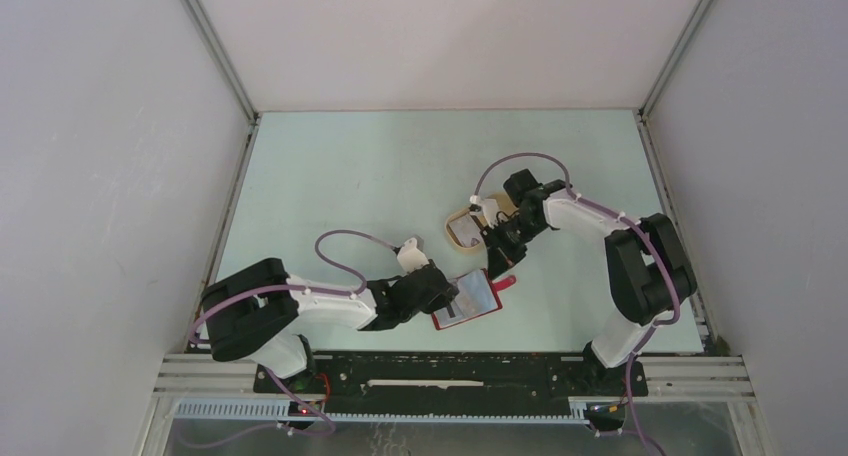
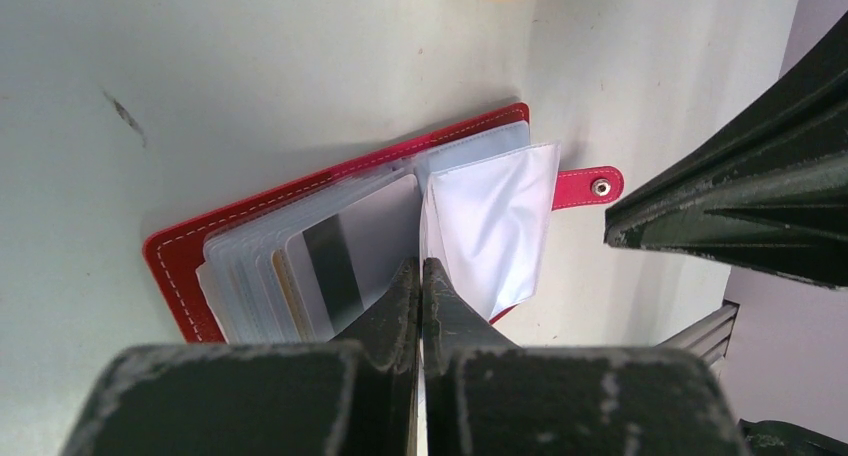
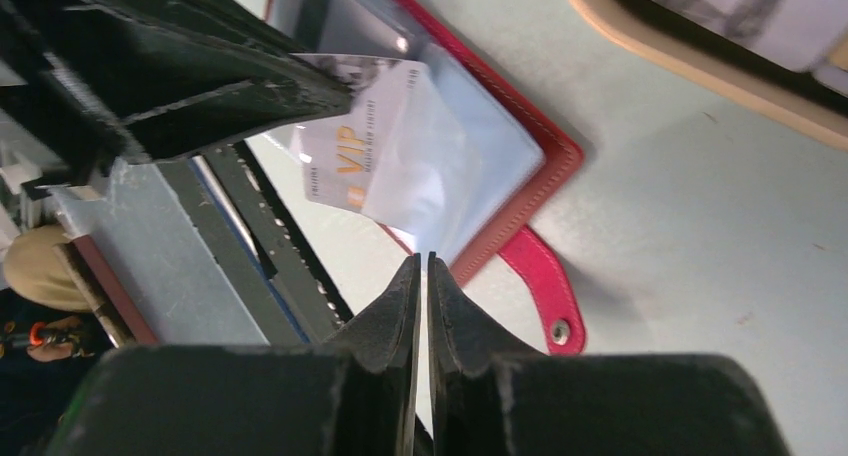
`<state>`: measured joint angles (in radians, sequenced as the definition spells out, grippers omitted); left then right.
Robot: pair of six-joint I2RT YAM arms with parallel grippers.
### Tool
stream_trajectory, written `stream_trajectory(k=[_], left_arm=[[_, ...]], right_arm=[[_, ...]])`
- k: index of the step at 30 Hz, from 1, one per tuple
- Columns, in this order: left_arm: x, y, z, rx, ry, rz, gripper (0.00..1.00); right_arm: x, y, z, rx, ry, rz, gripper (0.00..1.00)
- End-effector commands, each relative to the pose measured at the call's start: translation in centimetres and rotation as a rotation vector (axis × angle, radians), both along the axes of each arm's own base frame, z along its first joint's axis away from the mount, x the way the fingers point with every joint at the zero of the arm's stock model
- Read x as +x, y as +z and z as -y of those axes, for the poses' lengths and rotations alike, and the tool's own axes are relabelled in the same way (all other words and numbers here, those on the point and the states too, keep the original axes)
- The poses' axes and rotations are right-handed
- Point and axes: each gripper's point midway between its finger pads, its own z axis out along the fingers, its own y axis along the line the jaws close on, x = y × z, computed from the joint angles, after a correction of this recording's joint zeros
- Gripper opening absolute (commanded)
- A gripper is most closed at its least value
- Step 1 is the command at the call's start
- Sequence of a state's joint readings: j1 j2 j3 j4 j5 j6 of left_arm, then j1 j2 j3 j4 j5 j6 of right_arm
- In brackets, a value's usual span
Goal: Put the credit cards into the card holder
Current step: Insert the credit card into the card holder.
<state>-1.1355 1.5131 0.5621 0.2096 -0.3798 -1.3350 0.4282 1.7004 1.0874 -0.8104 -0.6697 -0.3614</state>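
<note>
Red fold-over card holder (image 2: pixel 330 231) lies open just ahead of the shut, empty left hand (image 2: pixel 421 276). A whitish VIP card (image 3: pixel 385 136) sits half-sleeved beyond the nearly closed right hand (image 3: pixel 421 271); next, push it home.

2 arms (image 1: pixel 330 306) with white links, black joints, looping lilac cables, scuffed black fingers (image 2: pixel 400 316).

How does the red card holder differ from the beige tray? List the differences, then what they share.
Colour: the card holder is red with pale sleeves; the tray is beige.
Shape: the card holder is a flat rectangle lying open, with a snap tab; the tray is a rimmed oval.
Place: the card holder lies nearer the arm bases, at the left gripper tips; the tray sits farther back.
Both rest on the table and hold cards.
</note>
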Motion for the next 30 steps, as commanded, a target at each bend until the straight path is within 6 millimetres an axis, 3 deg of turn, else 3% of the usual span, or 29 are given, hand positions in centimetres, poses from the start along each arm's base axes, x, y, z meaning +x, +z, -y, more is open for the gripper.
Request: stream_trajectory(k=[1,6,12,21,30], left_arm=[[-0.8,-2.6,-1.9,0.097,-0.030,-0.020,0.00],[-0.8,-2.6,-2.3,0.088,-0.034,-0.012,0.00],[-0.7,-2.7,-2.6,0.063,-0.052,0.004,0.00],[-0.5,-2.9,-3.5,0.054,-0.077,0.024,0.00],[-0.8,-3.5,-3.4,0.044,-0.111,-0.011,0.00]], right_arm=[[-0.6,1.7,-2.5,0.122,0.063,0.003,0.12],[-0.4,0.2,-3.6,0.075,0.081,0.022,0.11],[0.5,-1.9,-3.5,-0.020,0.052,0.002,0.08],[2.5,-2.8,-3.3,-0.087,0.011,0.047,0.07],[2.7,-3.4,-3.3,-0.109,0.010,0.026,0.07]])
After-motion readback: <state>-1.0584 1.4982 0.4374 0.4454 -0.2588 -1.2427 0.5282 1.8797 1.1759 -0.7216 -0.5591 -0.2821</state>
